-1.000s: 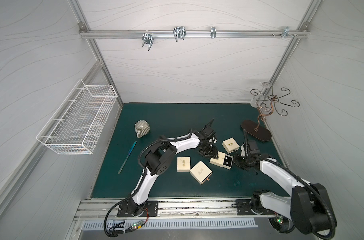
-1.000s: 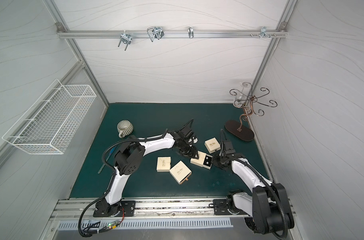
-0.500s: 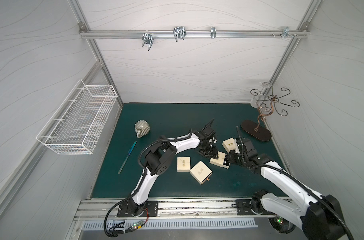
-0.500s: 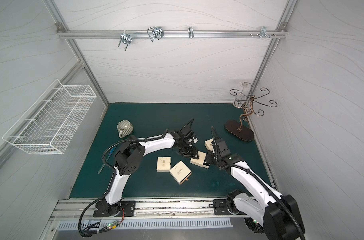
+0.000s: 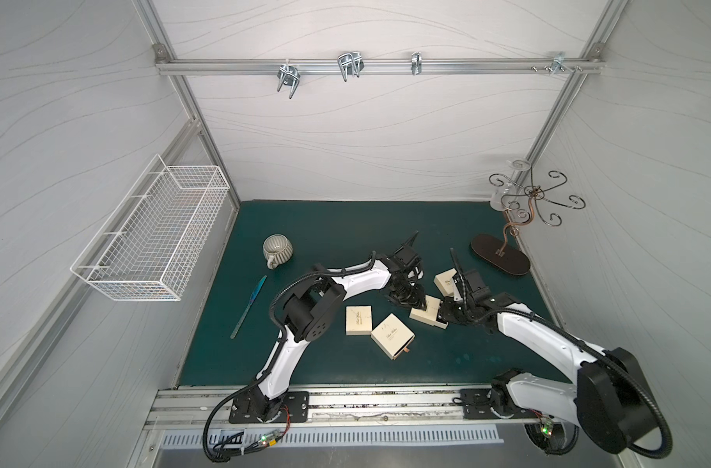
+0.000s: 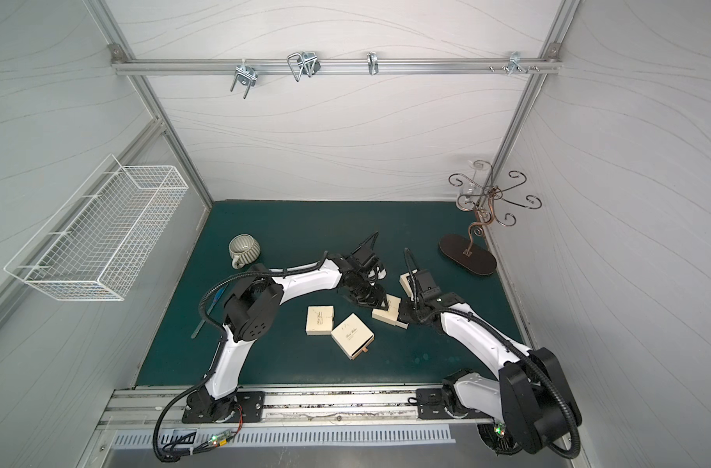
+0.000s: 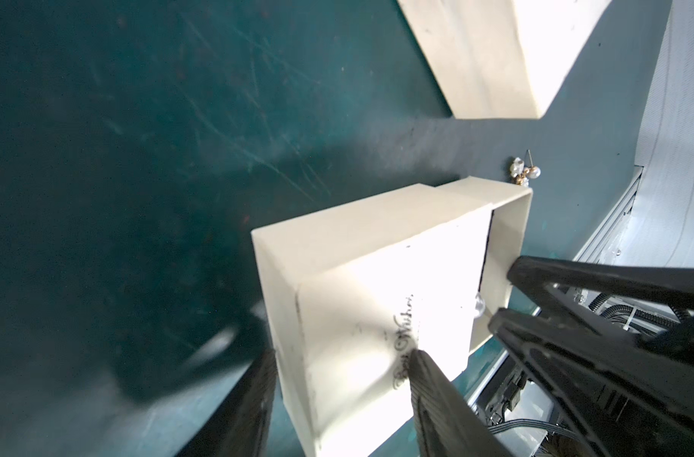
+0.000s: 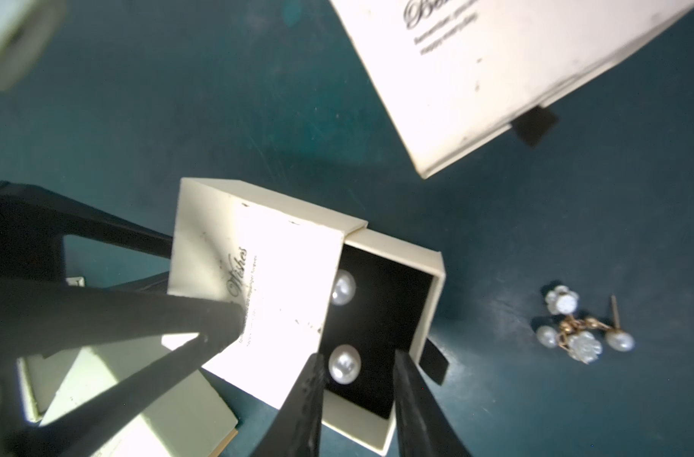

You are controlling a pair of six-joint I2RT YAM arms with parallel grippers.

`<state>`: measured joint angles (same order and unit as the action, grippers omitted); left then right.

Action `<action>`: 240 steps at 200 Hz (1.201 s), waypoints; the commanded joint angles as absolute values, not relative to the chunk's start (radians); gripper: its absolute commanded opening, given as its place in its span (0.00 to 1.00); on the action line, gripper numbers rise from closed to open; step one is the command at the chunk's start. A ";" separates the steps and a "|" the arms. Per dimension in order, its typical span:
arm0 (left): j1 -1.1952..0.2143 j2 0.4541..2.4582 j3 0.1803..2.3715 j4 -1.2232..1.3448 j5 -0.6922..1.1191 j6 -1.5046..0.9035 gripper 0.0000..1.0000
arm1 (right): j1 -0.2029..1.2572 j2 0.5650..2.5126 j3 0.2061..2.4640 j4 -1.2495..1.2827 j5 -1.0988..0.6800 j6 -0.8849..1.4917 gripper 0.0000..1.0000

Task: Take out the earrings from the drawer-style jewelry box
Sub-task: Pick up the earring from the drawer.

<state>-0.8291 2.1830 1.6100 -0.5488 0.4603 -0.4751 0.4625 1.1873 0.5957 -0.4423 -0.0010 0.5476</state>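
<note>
Jewelry box (image 5: 420, 315) is sat on the table (image 5: 345, 227) right of centre, somewhat nearer the front edge. Drawer (image 8: 430, 304) is slid partly out of the sleeve (image 8: 282, 277). Two pearl earrings (image 8: 343, 287) are seated in its black lining, one half under the sleeve edge. Left gripper (image 7: 343, 360) is clamped on the sleeve, one finger on the printed top, one at the side wall. Right gripper (image 8: 357, 362) jaws are held apart, straddling the pearl by the pull tab (image 8: 434, 362); contact can't be told. Loose earring cluster (image 8: 578, 332) is laid on the table just past the drawer's end, not touching it. Three closed cream boxes (image 5: 358, 326) are placed nearby.
</note>
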 commanded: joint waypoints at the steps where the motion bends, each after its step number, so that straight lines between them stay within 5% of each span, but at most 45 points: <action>1: -0.824 2.225 1.604 -0.653 0.370 -0.473 0.56 | 0.475 1.216 0.609 -0.467 -0.006 0.530 0.33; 104: -0.824 2.229 1.606 -0.652 0.374 -0.472 0.56 | 0.506 1.276 0.642 -0.535 0.066 0.522 0.31; 155: -0.824 2.231 1.607 -0.654 0.374 -0.474 0.55 | 0.528 1.342 0.659 -0.522 0.030 0.506 0.22; 240: -0.824 2.238 1.607 -0.660 0.376 -0.474 0.55 | 0.527 1.135 0.608 -0.496 0.110 0.529 0.16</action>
